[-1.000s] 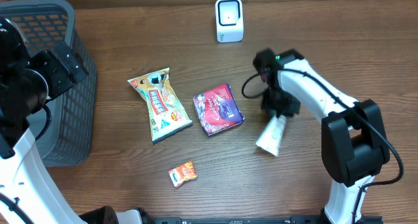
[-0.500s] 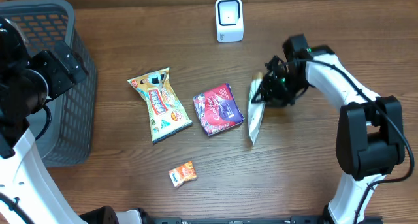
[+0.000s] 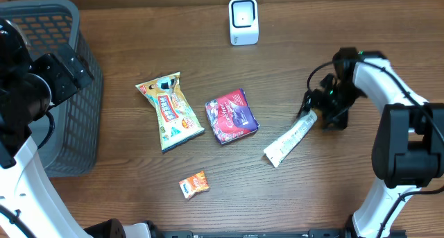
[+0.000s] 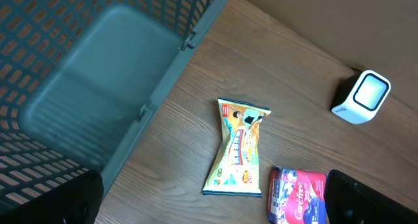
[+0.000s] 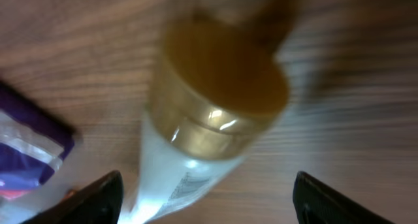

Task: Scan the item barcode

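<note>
wood-grain table (image 3: pixel 139 210), white tube (image 3: pixel 290 142) flat on it; right tool (image 3: pixel 322 114) wide at its cap (image 5: pixel 219 113), left tool (image 4: pixel 209 204) wide

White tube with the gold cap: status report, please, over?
Left gripper open, empty, near basket. Right gripper open around gold cap, not gripping. Tube flat on table, apart from scanner. Nothing between them.

White tube (image 3: pixel 288 142) lying flat; right pincer (image 3: pixel 318 114) just beside.
</note>
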`<state>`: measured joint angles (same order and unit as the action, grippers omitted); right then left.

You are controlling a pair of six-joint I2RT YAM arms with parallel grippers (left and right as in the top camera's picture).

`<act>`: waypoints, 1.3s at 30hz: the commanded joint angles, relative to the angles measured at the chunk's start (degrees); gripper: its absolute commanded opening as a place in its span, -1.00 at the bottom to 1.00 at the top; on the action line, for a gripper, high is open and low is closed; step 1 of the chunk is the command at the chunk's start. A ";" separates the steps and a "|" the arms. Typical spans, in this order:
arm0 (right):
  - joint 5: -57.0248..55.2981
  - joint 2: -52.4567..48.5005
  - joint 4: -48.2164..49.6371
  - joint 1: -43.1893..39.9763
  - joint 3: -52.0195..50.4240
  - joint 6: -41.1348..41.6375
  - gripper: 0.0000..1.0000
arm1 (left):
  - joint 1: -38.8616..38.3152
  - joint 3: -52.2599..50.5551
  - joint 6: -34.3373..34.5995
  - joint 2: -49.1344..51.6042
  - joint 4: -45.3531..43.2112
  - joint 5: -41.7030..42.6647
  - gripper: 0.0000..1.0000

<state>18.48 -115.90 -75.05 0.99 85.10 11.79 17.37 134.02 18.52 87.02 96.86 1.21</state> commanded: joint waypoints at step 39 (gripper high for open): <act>-26.97 0.83 -5.77 24.65 8.92 23.52 -0.93 | 0.35 0.22 0.79 -0.09 -0.07 -0.59 0.99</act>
<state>-11.97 -115.98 -80.42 26.61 89.01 39.86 17.37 134.02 18.52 87.02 96.84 1.19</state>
